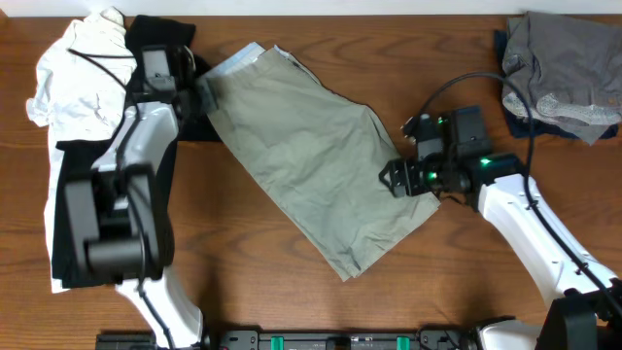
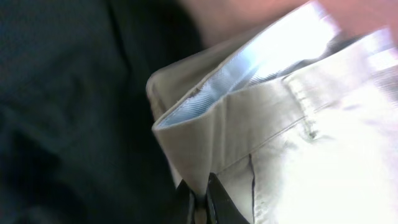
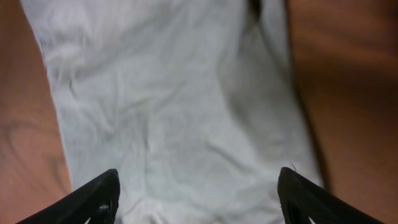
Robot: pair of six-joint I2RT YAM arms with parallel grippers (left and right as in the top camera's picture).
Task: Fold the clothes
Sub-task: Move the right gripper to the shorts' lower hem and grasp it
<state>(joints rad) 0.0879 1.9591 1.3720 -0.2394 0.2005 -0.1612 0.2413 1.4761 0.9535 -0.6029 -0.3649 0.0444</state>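
Observation:
The khaki-beige trousers (image 1: 311, 156) lie folded lengthwise, running diagonally across the table's middle, waistband at the upper left. My left gripper (image 1: 206, 94) is shut on the waistband edge; the left wrist view shows its fingers (image 2: 200, 202) pinching the khaki cloth below the pale blue striped lining (image 2: 249, 68). My right gripper (image 1: 397, 179) is open at the trousers' right edge; in the right wrist view its wide-spread fingers (image 3: 199, 193) hover over the flat cloth (image 3: 174, 106).
A white garment (image 1: 73, 68) and a black garment (image 1: 160, 39) lie at the back left, with black cloth (image 1: 68, 209) along the left side. A grey garment (image 1: 559, 73) sits at the back right. Bare wood (image 1: 466, 282) lies in front.

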